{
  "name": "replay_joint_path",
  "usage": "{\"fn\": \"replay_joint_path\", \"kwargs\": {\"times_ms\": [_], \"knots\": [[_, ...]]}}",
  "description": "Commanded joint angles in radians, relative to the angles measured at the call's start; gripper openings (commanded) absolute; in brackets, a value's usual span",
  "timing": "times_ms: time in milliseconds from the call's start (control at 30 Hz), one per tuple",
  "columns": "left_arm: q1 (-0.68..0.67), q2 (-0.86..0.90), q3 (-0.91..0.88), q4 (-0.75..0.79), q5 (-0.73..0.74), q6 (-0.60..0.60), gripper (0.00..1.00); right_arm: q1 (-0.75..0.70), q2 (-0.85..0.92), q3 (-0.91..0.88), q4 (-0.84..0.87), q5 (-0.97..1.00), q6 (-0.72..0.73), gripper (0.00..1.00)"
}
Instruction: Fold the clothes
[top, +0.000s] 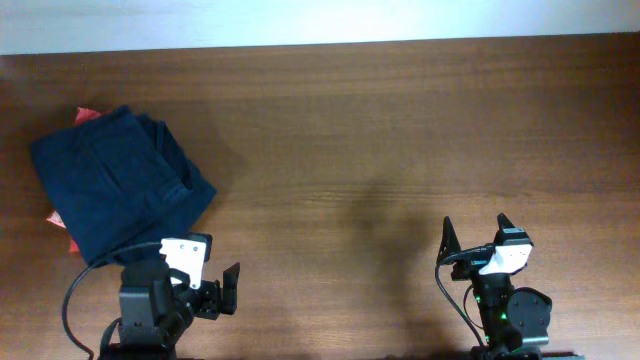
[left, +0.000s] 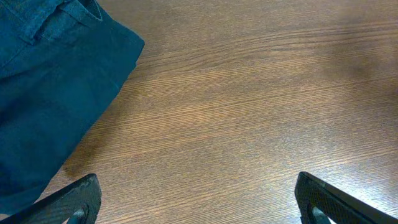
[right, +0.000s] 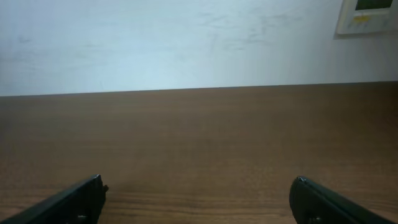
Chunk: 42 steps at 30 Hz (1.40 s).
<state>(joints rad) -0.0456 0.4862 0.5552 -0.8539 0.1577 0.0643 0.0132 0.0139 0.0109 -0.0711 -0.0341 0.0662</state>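
The clothes, one dark navy-blue garment (top: 115, 180), lie folded in a thick bundle at the far left of the table. Their near corner also shows at the upper left of the left wrist view (left: 50, 81). My left gripper (top: 200, 275) is open and empty, near the table's front edge just right of the garment's near corner, not touching it (left: 196, 196). My right gripper (top: 476, 232) is open and empty over bare wood at the front right, far from the garment (right: 196, 196).
Red cloth (top: 85, 115) peeks out from under the navy garment at its far corner and along its left edge. The wooden table (top: 400, 130) runs back to a pale wall (right: 186, 43). A white wall panel (right: 367, 15) shows at the upper right.
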Motion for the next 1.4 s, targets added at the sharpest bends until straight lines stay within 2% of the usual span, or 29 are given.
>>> {"fn": "replay_joint_path", "kwargs": {"times_ms": [0, 400, 533, 700, 967, 1100, 1367], "knots": [[0.005, -0.005, -0.003, 0.0, 0.003, 0.009, 0.99, -0.008, -0.01, -0.005, -0.003, -0.006, -0.006, 0.99], [0.004, -0.006, -0.003, -0.001, -0.005, 0.016, 0.99, -0.008, -0.01, -0.005, -0.003, -0.006, -0.007, 0.99], [-0.002, -0.075, -0.016, -0.007, -0.027, 0.033, 0.99, -0.008, -0.01, -0.005, -0.003, -0.006, -0.007, 0.99], [-0.002, -0.207, -0.153, 0.178, -0.032, 0.066, 0.99, -0.008, -0.01, -0.005, -0.003, -0.006, -0.006, 0.99], [-0.01, -0.44, -0.476, 0.629, -0.036, 0.066, 0.99, -0.008, -0.01, -0.005, -0.003, -0.006, -0.006, 0.99], [-0.025, -0.481, -0.548, 0.82, -0.085, 0.066, 0.99, -0.008, -0.01, -0.005, -0.003, -0.006, -0.007, 0.99], [-0.029, -0.481, -0.547, 0.778, -0.113, 0.065, 0.99, -0.008, -0.01, -0.005, -0.003, -0.006, -0.007, 0.99]]}}
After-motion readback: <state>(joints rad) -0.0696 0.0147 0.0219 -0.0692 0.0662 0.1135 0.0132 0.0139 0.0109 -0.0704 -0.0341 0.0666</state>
